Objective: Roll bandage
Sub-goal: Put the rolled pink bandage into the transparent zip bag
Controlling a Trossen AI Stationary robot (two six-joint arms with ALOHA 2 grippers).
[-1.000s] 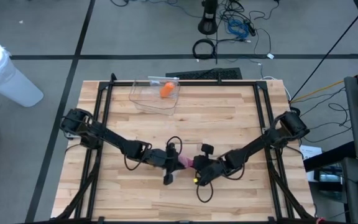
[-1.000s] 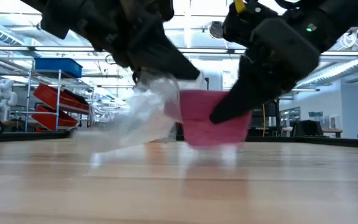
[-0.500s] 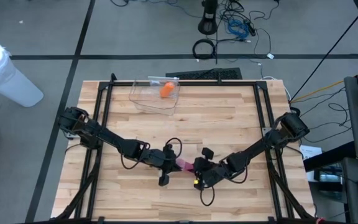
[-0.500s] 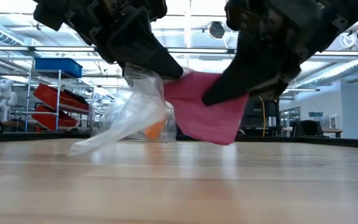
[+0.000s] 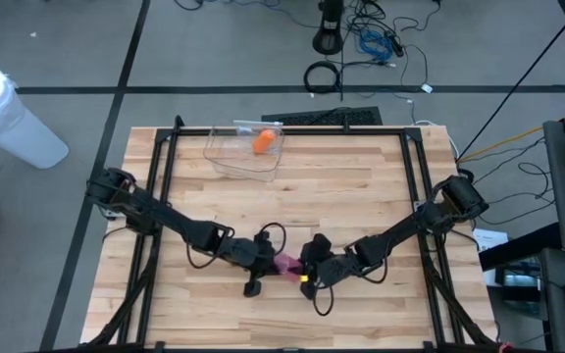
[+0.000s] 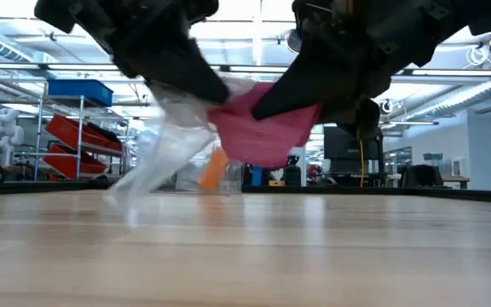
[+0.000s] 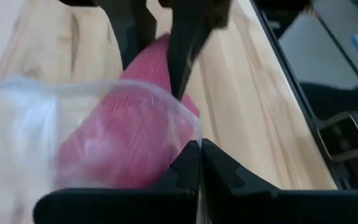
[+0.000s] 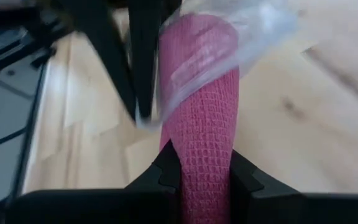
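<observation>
A pink bandage roll (image 8: pixel 201 99) hangs above the table's near middle, its far end inside a clear plastic bag (image 7: pixel 86 118). My right gripper (image 8: pixel 202 171) is shut on the roll's bare end. My left gripper (image 7: pixel 199 152) is shut on the bag's mouth, facing the right one. In the high view the two grippers meet over the pink roll (image 5: pixel 287 265), the left gripper (image 5: pixel 268 257) on its left, the right gripper (image 5: pixel 304 272) on its right. In the low view the bag (image 6: pixel 164 149) trails down and left from the tilted roll (image 6: pixel 262 128). My left gripper pinches the rim of the bag's mouth (image 7: pixel 190 134) between its shut fingertips, coming slanting down from the table's left. The bag drapes over the roll's end and hangs slack below. My right gripper pinches the roll's bare end (image 8: pixel 201 155) between its two fingers (image 8: pixel 166 168), slanting down from the table's right. The roll runs on along the fingers into the bag. It is tilted and lifted clear of the table.
A clear container (image 5: pixel 233 157) with an orange thing (image 5: pixel 262 142) stands at the table's far side, left of the middle. A black frame (image 5: pixel 165 176) runs along the table's left, right and far edges. Bare wood lies near and around the grippers.
Both grippers have gone toward the table's near edge, the right one also up a little. The right one has rolled about its own line. The pink roll has risen clear of the table and tipped from level to slanting, and the bag has swung up with it.
</observation>
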